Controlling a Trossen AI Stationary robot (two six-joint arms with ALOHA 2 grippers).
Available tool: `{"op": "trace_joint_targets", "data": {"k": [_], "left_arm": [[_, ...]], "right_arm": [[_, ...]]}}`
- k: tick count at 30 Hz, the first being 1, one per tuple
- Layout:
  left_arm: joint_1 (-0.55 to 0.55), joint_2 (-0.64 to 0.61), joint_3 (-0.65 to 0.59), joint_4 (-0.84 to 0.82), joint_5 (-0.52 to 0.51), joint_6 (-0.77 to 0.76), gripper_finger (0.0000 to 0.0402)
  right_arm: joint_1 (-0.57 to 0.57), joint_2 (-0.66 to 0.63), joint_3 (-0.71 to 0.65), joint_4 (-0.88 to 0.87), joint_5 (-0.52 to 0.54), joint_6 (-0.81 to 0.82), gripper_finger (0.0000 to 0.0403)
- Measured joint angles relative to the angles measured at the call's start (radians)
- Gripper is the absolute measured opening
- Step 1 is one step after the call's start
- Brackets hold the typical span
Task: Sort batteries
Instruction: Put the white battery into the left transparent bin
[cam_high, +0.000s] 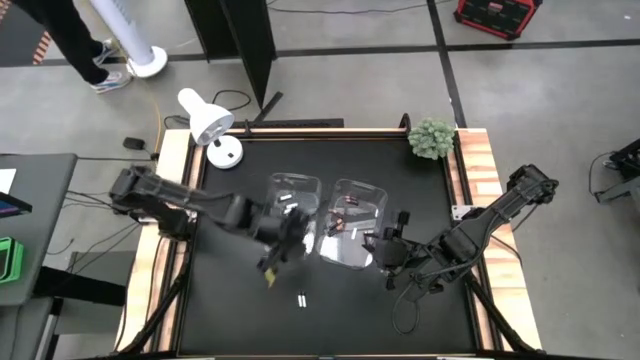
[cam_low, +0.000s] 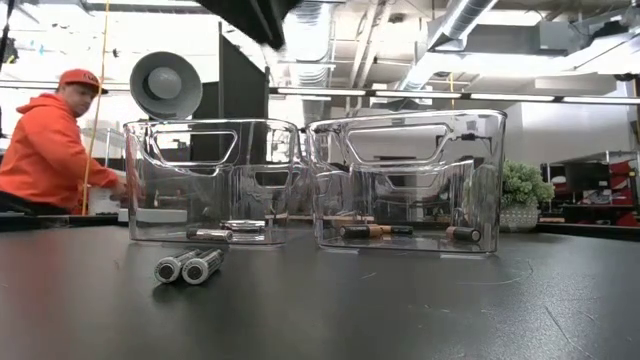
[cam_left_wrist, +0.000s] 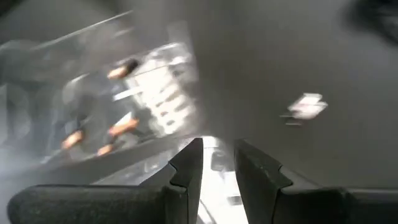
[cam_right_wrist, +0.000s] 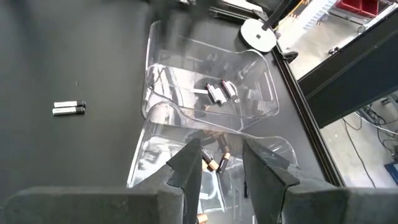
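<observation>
Two silver batteries (cam_low: 188, 267) lie side by side on the black table in front of the bins (cam_high: 301, 298) (cam_right_wrist: 68, 108) (cam_left_wrist: 305, 107). The left clear bin (cam_low: 210, 180) holds silver batteries (cam_low: 230, 232) (cam_right_wrist: 219, 92). The right clear bin (cam_low: 410, 180) holds dark, copper-ended ones (cam_low: 400, 232) (cam_right_wrist: 214, 162). My left gripper (cam_high: 285, 238) (cam_left_wrist: 217, 165) is blurred at the left bin's near end, its fingers a narrow gap apart with nothing plainly between them. My right gripper (cam_high: 385, 250) (cam_right_wrist: 221, 165) is open above the right bin's near end.
A white desk lamp (cam_high: 210, 125) stands at the far left corner and a small green plant (cam_high: 432, 138) at the far right corner. A person in an orange hoodie (cam_low: 45, 140) is behind the table's left side. Bare black tabletop (cam_high: 350, 320) lies near the front edge.
</observation>
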Motion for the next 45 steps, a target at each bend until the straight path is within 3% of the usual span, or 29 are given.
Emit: {"op": "trace_joint_targets", "data": {"k": [5, 13, 20, 26, 31, 38, 45], "left_arm": [[-0.133, -0.004, -0.04, 0.019, 0.005, -0.035, 0.0087], [-0.289, 0.029, -0.209, 0.376, 0.061, -0.099, 0.0086], [-0.329, 0.129, -0.304, 0.593, 0.05, -0.045, 0.0087], [-0.334, 0.265, -0.273, 0.581, -0.046, 0.027, 0.0087], [-0.334, 0.325, -0.25, 0.549, -0.054, 0.084, 0.0088], [-0.328, 0.336, -0.246, 0.478, -0.126, 0.128, 0.0088], [-0.312, 0.336, -0.246, 0.447, -0.134, 0.162, 0.0088]], "right_arm": [[0.0, 0.0, 0.0, 0.0, 0.0, 0.0, 0.0132], [0.0, 0.0, 0.0, 0.005, -0.001, -0.002, 0.0132], [0.0, 0.0, 0.0, 0.012, -0.005, 0.008, 0.0132], [0.001, 0.0, 0.0, 0.029, -0.005, 0.012, 0.0132], [0.001, 0.0, 0.0, 0.031, -0.005, 0.011, 0.0132], [0.001, 0.0, 0.0, 0.032, -0.005, 0.011, 0.0132], [-0.006, 0.0, 0.0, 0.032, -0.005, 0.008, 0.0132]]}}
